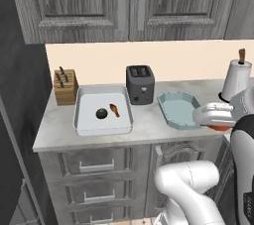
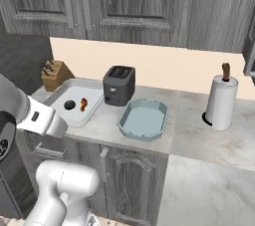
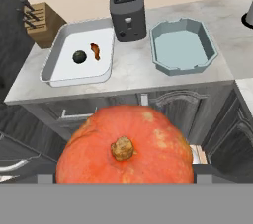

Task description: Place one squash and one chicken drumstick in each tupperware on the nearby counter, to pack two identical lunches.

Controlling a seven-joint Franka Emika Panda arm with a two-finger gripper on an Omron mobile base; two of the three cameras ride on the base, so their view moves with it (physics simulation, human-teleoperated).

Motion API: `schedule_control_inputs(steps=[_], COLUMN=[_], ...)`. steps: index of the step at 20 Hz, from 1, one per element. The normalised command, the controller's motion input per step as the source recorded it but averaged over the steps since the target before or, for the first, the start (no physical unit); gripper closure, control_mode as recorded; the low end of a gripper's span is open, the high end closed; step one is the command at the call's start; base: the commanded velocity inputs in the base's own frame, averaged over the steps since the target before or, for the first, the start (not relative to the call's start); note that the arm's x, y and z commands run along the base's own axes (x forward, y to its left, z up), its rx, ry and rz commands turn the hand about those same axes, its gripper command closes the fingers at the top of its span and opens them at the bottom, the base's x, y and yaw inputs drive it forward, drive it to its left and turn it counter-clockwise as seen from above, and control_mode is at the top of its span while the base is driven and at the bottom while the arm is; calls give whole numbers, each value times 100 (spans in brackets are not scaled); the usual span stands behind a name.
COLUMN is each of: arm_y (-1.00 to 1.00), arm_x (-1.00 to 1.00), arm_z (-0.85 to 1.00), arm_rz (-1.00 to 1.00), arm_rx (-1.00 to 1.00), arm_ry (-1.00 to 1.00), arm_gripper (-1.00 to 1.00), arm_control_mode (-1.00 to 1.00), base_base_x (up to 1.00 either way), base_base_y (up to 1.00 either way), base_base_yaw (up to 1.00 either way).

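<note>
We see the orange squash (image 3: 124, 147) up close in the hand view, stem facing us, sitting low in the frame between the dark finger stubs at either side of it, so the gripper (image 3: 124, 177) is closed on it and carries it in the air in front of the cabinets, short of the counter (image 3: 133, 67). In the left base view a sliver of the same orange squash (image 1: 218, 128) peeks out under the white hand at the right edge, just beside the near right corner of the blue-green tub (image 1: 179, 109). That tub (image 3: 182, 46) has nothing in it. The white tub (image 1: 103, 110) sits at the left of the counter (image 1: 144, 129), and in it lie 1 green squash (image 1: 101, 113) and 1 drumstick (image 1: 114, 109), near each other but apart, the drumstick to the right. From the right base view we find the same pair, green squash (image 2: 69, 104) and drumstick (image 2: 83, 104), inside the white tub (image 2: 73, 101), with the blue-green tub (image 2: 144, 119) further right. A black toaster (image 1: 140, 84) stands at the back between the 2 tubs, a knife block (image 1: 65, 86) stands behind the white tub's left end, and a paper towel roll (image 2: 221, 101) stands upright well to the right of the blue-green tub. We can make out only 1 drumstick.
</note>
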Motion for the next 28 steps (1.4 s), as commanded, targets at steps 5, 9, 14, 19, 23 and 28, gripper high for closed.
schedule_control_inputs(steps=[5, 9, 14, 19, 23, 28], arm_y=[0, -47, -65, -41, -44, -40], arm_x=[0, 7, 26, 88, 100, 98], arm_z=[0, -78, -66, -36, -22, -27], arm_rz=[0, 0, -2, -2, -2, 0], arm_rx=[0, 0, 0, 0, 0, 0], arm_ry=[0, 6, 9, 10, 14, 13], arm_gripper=[100, 100, 100, 100, 100, 100], arm_control_mode=[100, -100, -100, -100, -100, -100], base_base_x=[26, 0, 0, 0, 0, 0], base_base_y=[-17, 0, 0, 0, 0, 0], base_base_yaw=[0, 0, 0, 0, 0, 0])
